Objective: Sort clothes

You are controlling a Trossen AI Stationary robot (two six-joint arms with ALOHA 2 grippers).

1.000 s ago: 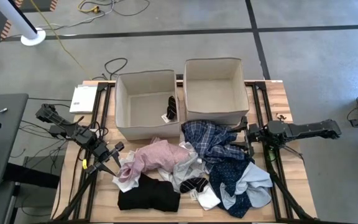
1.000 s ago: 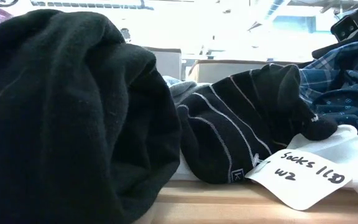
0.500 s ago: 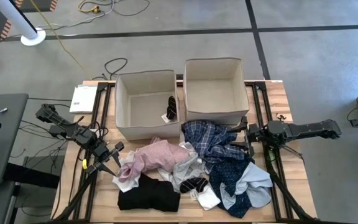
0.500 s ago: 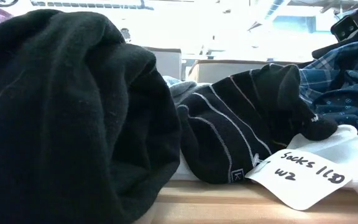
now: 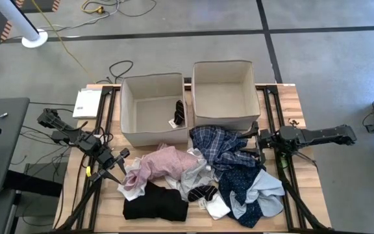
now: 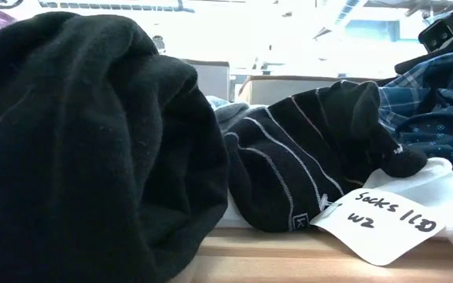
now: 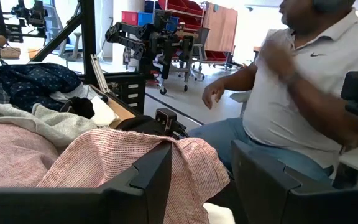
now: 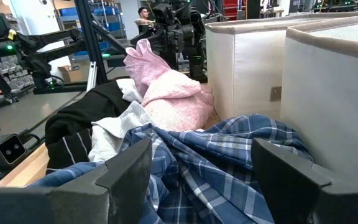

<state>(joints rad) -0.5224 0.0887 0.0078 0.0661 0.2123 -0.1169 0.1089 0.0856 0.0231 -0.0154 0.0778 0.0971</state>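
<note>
The clothes lie in a heap on the table's near half: a pink garment (image 5: 164, 162), a black one (image 5: 156, 205), a striped black sock (image 5: 203, 192) with a paper tag (image 6: 384, 224), a blue plaid shirt (image 5: 219, 146), a navy dotted piece (image 5: 242, 185), a light blue piece (image 5: 265, 195) and white cloth (image 5: 216, 207). My left gripper (image 5: 119, 167) is open at the heap's left edge, the pink garment (image 7: 104, 162) just ahead of its fingers. My right gripper (image 5: 256, 139) is open at the heap's right edge, facing the plaid shirt (image 8: 216, 162).
Two beige fabric boxes stand at the far side, the left one (image 5: 125, 110) with a striped sock (image 5: 179, 114) inside, the right one (image 5: 223, 65) beside it. A white booklet (image 5: 86, 103) lies at the far left. A person (image 7: 303, 93) sits beyond the table's near edge.
</note>
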